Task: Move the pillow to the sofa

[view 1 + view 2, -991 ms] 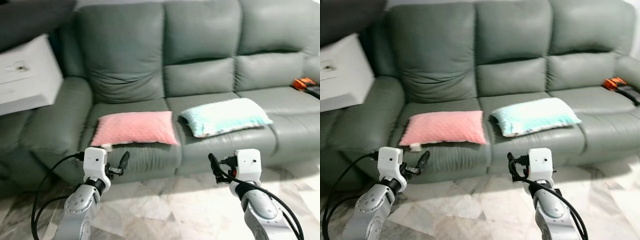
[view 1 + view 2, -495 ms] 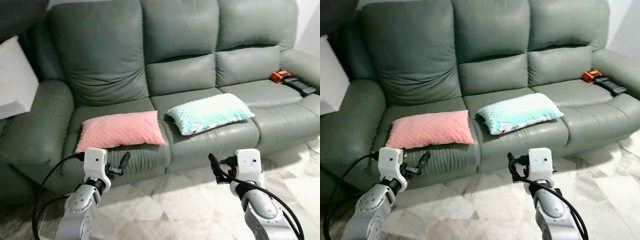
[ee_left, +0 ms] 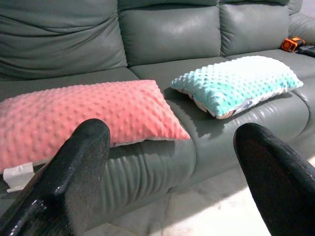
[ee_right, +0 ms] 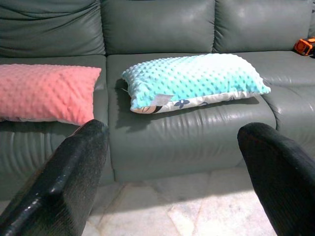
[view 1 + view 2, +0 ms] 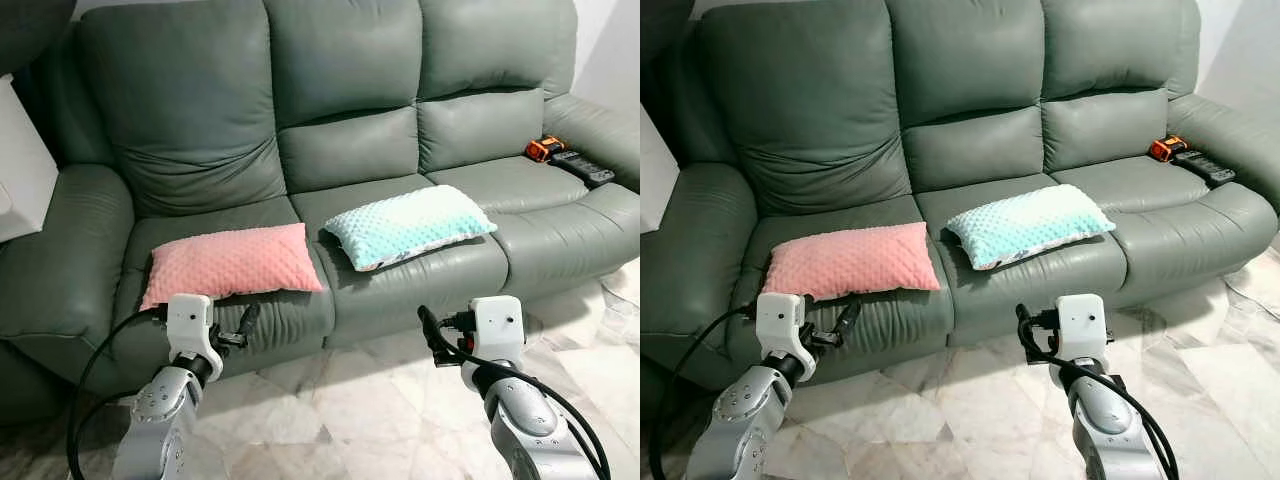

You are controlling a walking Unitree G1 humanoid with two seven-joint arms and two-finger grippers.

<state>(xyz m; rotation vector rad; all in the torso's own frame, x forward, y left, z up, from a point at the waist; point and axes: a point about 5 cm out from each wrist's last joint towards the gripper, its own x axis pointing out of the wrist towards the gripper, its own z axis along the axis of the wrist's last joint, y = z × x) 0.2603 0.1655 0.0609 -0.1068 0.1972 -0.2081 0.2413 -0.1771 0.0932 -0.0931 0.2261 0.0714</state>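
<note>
two pillows on sofa (image 5: 200, 120), pink pillow (image 5: 232, 264) just beyond spread left end effector (image 5: 246, 322), right end effector (image 5: 428, 330) spread

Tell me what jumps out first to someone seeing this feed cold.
Two bright pillows lie on the grey-green sofa: a pink pillow on the left seat and a mint pillow on the middle seat, apart from each other. In front, the left gripper and right gripper hang open above the marble floor, holding nothing. An orange item sits on the far right seat.
</note>
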